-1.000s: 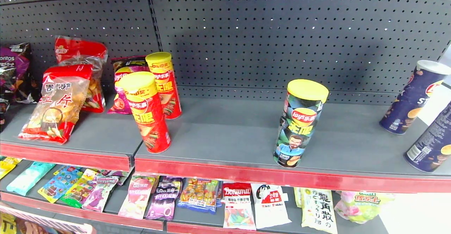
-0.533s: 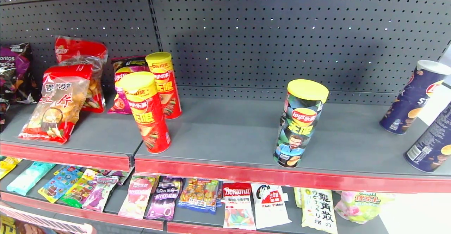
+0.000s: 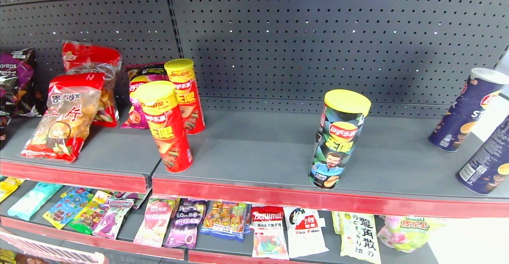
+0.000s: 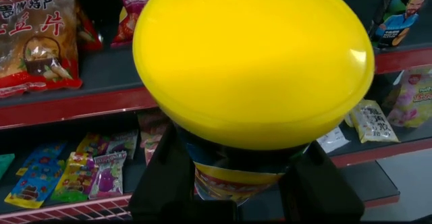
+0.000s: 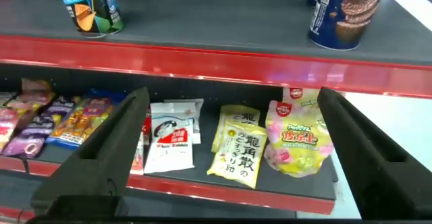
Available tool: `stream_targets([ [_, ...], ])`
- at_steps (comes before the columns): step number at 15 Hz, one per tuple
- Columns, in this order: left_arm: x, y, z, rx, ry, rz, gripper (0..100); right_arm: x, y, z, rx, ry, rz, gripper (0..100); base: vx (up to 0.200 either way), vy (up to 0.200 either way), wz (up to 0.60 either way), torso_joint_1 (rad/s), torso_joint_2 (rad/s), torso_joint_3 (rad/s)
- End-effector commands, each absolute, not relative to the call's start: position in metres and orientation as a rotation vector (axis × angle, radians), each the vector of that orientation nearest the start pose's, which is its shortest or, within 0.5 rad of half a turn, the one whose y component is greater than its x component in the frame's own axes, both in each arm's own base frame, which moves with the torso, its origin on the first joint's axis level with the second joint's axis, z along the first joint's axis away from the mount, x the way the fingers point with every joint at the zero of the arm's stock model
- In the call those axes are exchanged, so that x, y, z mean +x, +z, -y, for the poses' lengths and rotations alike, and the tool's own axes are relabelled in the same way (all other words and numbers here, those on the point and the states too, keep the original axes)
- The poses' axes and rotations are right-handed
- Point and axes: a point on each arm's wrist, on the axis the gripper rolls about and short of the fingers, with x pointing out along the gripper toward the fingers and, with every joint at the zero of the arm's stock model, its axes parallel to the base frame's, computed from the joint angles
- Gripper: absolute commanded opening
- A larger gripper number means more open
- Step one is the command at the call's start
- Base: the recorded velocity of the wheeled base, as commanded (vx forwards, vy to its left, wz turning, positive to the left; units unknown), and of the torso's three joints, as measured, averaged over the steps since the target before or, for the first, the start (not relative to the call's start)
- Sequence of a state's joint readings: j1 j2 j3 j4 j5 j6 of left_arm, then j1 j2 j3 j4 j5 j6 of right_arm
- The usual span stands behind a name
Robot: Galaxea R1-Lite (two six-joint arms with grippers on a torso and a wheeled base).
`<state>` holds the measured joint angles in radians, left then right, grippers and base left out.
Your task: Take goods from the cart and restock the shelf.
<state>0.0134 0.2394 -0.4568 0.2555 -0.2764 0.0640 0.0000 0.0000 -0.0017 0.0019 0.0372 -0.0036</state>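
Shop: snack-stocked shelf [image 3: 258,152]

On my feed the left gripper [image 4: 241,146] showed as two broad, flat fingers [image 4: 169,187] in matte black, their faces plain and their edges squared off. The right gripper [image 5: 233,96] wore the same black: its fingers [image 5: 101,156] were long, slab-like wedges with bevelled upper edges, wide at the base and narrowing to blunt tips

The grey shelf [image 3: 254,148] (red front edge) carries snack bags [image 3: 63,117], two red canisters [image 3: 167,129], one green canister [image 3: 338,140] and two blue canisters [image 3: 463,111]
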Motion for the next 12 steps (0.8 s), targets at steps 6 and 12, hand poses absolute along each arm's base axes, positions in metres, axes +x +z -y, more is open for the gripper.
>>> stream_targets([
  [6,-0.0363,0.177,0.007,0.059,-0.282,-0.026,0,-0.0227,0.0752,-0.0008,-0.003,0.035,-0.005,100,0.0,0.0,0.0,0.0,0.0,0.0],
  [12,-0.0362,0.1775,0.0079,0.056,-0.32,-0.026,0,-0.0227,0.0752,-0.0008,-0.001,0.037,-0.005,100,0.0,0.0,-0.6,0.005,0.0,0.004],
])
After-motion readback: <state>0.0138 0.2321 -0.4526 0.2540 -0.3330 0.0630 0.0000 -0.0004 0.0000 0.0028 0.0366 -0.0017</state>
